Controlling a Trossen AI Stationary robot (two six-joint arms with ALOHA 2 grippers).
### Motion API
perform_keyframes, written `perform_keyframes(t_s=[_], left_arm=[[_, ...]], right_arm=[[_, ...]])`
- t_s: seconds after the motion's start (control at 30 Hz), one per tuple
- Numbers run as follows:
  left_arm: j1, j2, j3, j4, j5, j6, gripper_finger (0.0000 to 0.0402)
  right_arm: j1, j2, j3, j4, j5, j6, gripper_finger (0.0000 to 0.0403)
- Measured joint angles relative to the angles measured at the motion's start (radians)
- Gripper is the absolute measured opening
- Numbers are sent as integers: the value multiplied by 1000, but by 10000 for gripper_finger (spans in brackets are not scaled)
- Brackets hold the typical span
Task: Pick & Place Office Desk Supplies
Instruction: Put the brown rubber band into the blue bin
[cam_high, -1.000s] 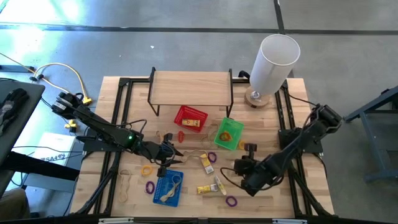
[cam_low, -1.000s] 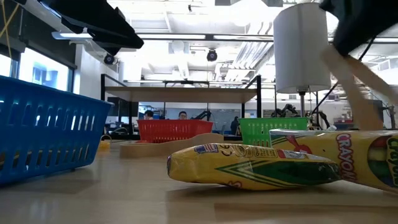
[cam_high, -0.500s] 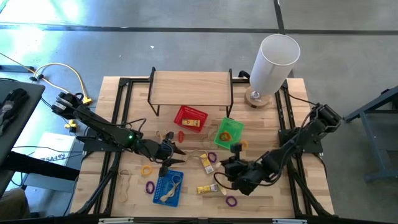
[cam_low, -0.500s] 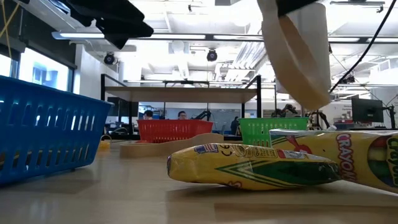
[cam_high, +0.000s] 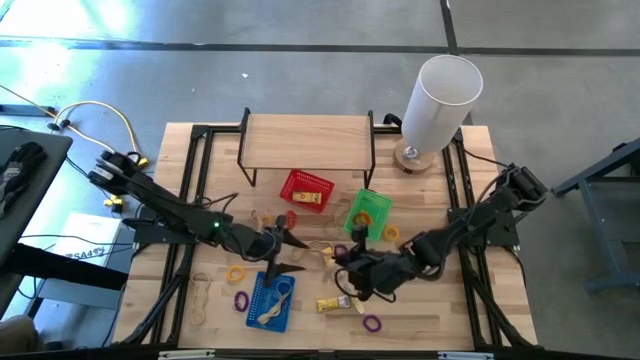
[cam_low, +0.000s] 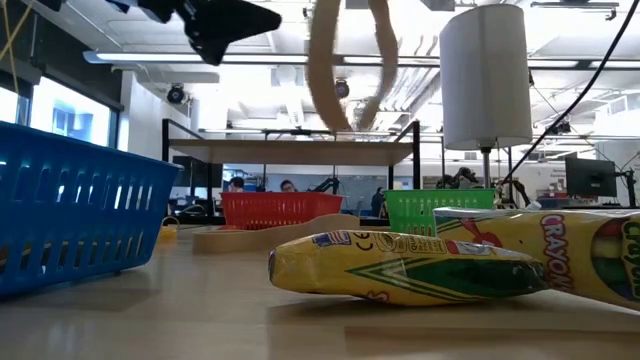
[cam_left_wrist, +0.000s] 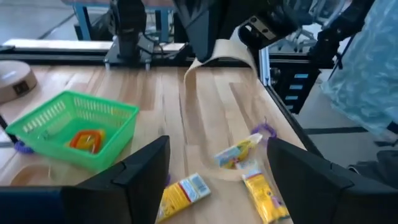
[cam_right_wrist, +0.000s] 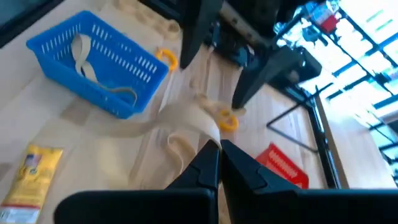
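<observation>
High view: right end effector (cam_high: 349, 276) clenched on pale tan rubber band (cam_right_wrist: 186, 127), dangling above wooden surface (cam_high: 420, 305); left end effector (cam_high: 284, 250) released, just beside, nearer blue plastic basket (cam_high: 270, 300).

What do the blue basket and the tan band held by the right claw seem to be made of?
Blue basket: probably moulded plastic, glossy, with slotted lattice walls. Tan band: likely rubber or a similar soft elastic, matte; it hangs in a limp loop from the shut right claw.
</observation>
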Motion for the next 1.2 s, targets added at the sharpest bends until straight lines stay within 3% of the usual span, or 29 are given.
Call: perform_keyframes(t_s=[0.17, 0.43, 0.9, 1.2], left_arm=[[12, 76, 0, 112, 3, 35, 262], [12, 168, 0, 313, 12, 32, 262], [52, 184, 0, 323, 125, -11, 256], [57, 184, 0, 323, 125, -9, 192]], right_arm=[[-32, 0, 0, 74, -51, -53, 3], [-79, 0, 0, 107, -26, -83, 2], [-144, 0, 0, 110, -32, -80, 2], [-145, 0, 1, 110, -56, -77, 2]])
